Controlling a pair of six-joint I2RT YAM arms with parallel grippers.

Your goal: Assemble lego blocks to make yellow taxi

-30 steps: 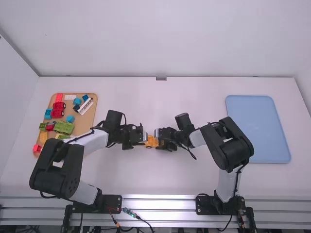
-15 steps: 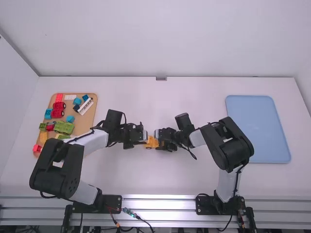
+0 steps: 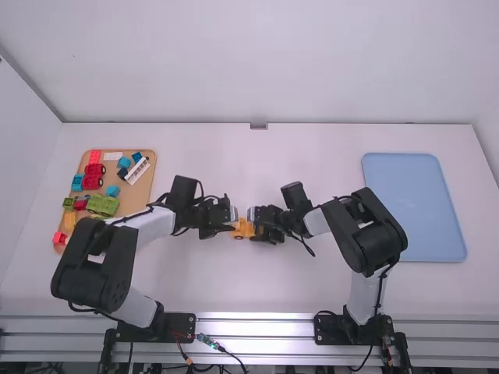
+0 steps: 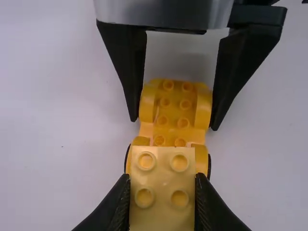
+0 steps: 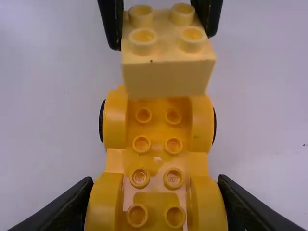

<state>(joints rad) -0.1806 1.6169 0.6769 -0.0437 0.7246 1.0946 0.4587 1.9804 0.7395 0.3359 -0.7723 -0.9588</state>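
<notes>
In the high view my left gripper (image 3: 226,227) and right gripper (image 3: 259,228) face each other over the orange-yellow car base (image 3: 240,229) at mid-table. My left gripper (image 4: 162,185) is shut on a pale yellow 2x2 block (image 4: 162,187), studs up. In the right wrist view that block (image 5: 166,74) hangs over the far end of the car base (image 5: 156,161), covering part of it; whether they touch I cannot tell. My right gripper (image 5: 156,204) is shut on the near end of the base, one finger on each side.
A brown tray (image 3: 143,187) with red, green, blue and yellow pieces lies at the left. On the right is a light blue tray (image 3: 413,206).
The left arm has shifted very slightly to the right. My right arm and the car base have stayed put.
</notes>
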